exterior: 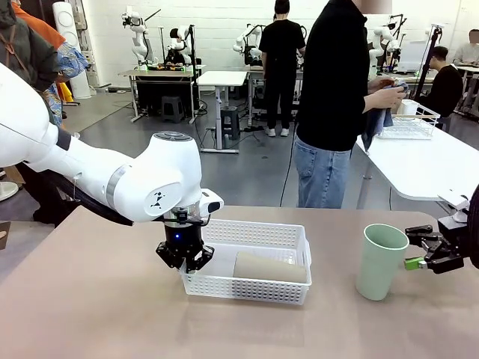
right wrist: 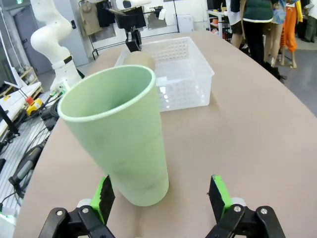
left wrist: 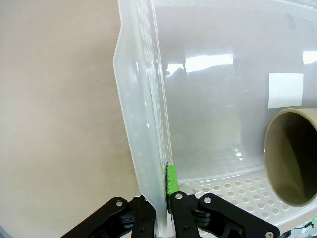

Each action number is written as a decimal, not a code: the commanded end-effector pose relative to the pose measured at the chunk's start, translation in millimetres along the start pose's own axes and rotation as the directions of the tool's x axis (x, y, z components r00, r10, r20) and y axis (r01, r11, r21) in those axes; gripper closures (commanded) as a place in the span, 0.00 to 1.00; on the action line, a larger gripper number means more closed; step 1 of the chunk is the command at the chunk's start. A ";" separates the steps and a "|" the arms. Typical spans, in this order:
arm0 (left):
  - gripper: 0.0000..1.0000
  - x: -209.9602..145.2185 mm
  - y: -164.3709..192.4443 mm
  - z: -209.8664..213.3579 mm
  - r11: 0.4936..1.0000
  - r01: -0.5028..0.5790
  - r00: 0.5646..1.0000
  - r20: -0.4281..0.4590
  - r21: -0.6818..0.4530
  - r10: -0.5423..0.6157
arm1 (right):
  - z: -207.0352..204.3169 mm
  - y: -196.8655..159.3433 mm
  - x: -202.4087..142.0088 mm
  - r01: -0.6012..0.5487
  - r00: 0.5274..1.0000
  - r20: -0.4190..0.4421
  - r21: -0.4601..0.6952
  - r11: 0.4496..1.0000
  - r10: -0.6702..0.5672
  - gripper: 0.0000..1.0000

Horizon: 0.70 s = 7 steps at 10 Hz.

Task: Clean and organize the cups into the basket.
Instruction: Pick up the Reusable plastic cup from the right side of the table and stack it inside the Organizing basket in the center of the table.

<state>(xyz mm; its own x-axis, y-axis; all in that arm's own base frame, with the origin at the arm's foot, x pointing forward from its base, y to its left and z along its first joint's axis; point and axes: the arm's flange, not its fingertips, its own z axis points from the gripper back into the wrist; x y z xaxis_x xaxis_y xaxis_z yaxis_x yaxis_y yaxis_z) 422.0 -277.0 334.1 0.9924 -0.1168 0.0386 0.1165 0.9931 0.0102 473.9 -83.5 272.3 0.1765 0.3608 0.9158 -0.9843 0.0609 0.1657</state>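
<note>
The white lattice basket sits mid-table. My left gripper is shut on its left wall; in the left wrist view my left gripper pinches that wall against a green pad. A tan cup lies on its side inside, its open mouth facing the gripped wall. A mint green cup stands upright on the table to the right. My right gripper is open just right of it. In the right wrist view the green cup stands by the left finger, untouched.
A person stands beyond the far edge holding a cloth. A white side table behind carries a wire-frame basket. From the right wrist the basket and the left gripper lie beyond the green cup.
</note>
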 end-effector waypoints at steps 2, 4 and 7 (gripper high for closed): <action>1.00 -3.8 -0.6 -4.0 1.000 0.000 1.000 -0.005 0.007 0.000 | -12.7 -2.4 -8.7 -0.026 0.999 -0.036 0.005 1.000 0.027 0.00; 1.00 -3.8 -0.6 -4.0 1.000 0.000 1.000 -0.005 0.007 0.000 | -17.4 -1.6 -11.3 -0.034 0.998 -0.054 0.027 0.999 0.035 0.00; 1.00 -3.8 -0.6 -4.0 1.000 0.000 1.000 -0.005 0.007 0.000 | -12.0 -3.1 -7.1 -0.006 1.000 -0.023 0.012 1.000 0.006 0.00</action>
<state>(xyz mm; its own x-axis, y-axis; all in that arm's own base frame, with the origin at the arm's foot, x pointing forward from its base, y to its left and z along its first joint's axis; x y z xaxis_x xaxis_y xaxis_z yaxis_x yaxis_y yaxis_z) 422.0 -277.0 334.1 0.9924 -0.1169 0.0386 0.1166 0.9931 0.0102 473.8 -75.6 260.4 0.1726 0.3850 0.9067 -0.9844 0.0351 0.1725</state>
